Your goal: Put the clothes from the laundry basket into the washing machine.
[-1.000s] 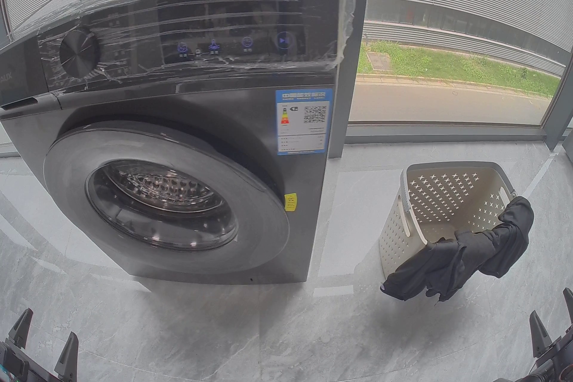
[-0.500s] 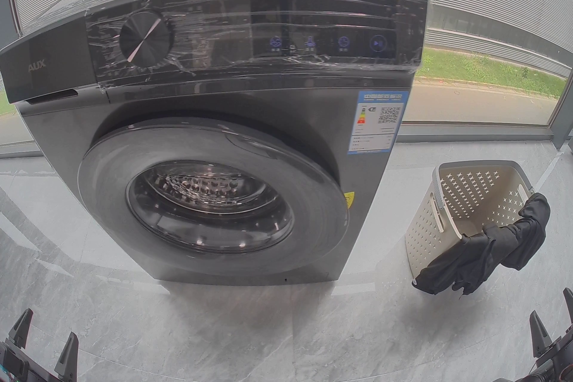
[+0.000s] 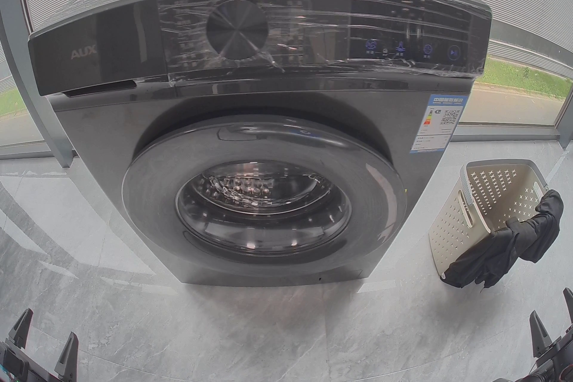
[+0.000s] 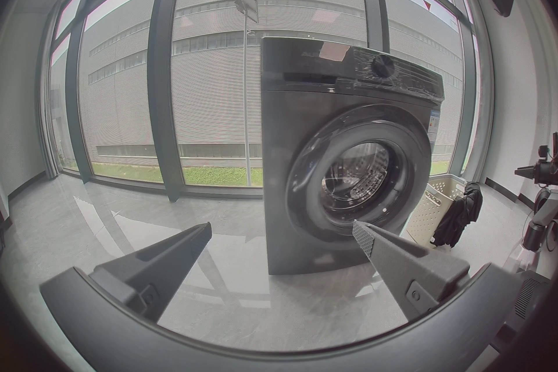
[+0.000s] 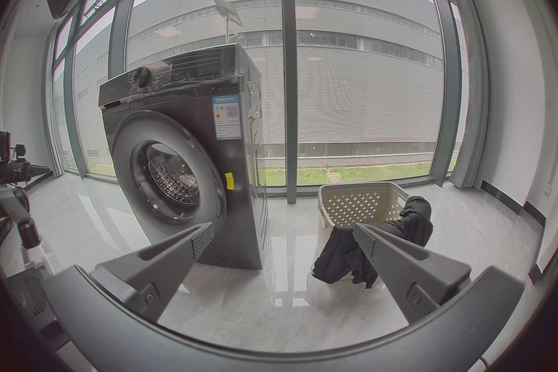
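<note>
The washing machine (image 3: 262, 162) is standing centre frame, a printed label (image 3: 439, 122) at its upper right. Black clothes (image 3: 507, 246) are draping over the laundry basket (image 3: 453, 216), lower right. Left claw (image 3: 49, 323) and right claw (image 3: 550, 302) are gaping wide, empty.

one washing machine (image 3: 268, 102), one basket (image 3: 449, 223), perhaps one garment (image 3: 507, 247)

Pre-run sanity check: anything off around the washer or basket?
Yes. The black garment hangs over the basket rim, mostly outside it. Plastic film is wrapped round the washer's upper front. Its door is shut.
</note>
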Available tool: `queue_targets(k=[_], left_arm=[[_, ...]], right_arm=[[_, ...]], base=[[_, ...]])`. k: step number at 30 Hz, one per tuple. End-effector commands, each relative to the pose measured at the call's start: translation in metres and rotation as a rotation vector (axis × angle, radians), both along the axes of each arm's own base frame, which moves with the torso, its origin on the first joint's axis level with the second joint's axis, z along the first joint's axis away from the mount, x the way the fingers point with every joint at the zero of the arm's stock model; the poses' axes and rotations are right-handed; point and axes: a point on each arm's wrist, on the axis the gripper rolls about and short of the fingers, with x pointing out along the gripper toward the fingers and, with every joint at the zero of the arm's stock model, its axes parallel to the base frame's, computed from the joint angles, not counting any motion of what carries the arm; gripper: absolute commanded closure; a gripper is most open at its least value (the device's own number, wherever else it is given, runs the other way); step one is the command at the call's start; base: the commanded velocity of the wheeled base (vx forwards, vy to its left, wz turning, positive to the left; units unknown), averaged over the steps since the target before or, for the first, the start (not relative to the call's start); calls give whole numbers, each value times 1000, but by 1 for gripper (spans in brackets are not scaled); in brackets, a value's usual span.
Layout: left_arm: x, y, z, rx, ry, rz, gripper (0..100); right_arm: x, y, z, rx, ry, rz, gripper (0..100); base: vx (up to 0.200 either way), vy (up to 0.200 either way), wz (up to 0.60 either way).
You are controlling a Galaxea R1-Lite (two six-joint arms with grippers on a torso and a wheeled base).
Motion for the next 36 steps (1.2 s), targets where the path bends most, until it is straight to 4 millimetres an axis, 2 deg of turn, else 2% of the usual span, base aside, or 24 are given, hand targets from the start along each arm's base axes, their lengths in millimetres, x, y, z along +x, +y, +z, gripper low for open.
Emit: queue_targets(k=[1,3,21,30,36], left_arm=[[0,0,-5,-1,0,0,0],[0,0,-5,-1,-2,0,0],[0,0,-5,-1,-2,8,0],[0,0,-5,2,-2,8,0],[0,0,-5,2,-2,6,0]], right_arm=[[1,0,-5,-1,8,1,0],[1,0,-5,-1,8,1,0],[1,0,-5,-1,8,1,0],[1,0,-5,-1,8,1,0],[1,0,-5,1,8,0,0]], base=[[0,200,0],[0,200,0],[0,0,0],[0,-200,0],[0,0,0]])
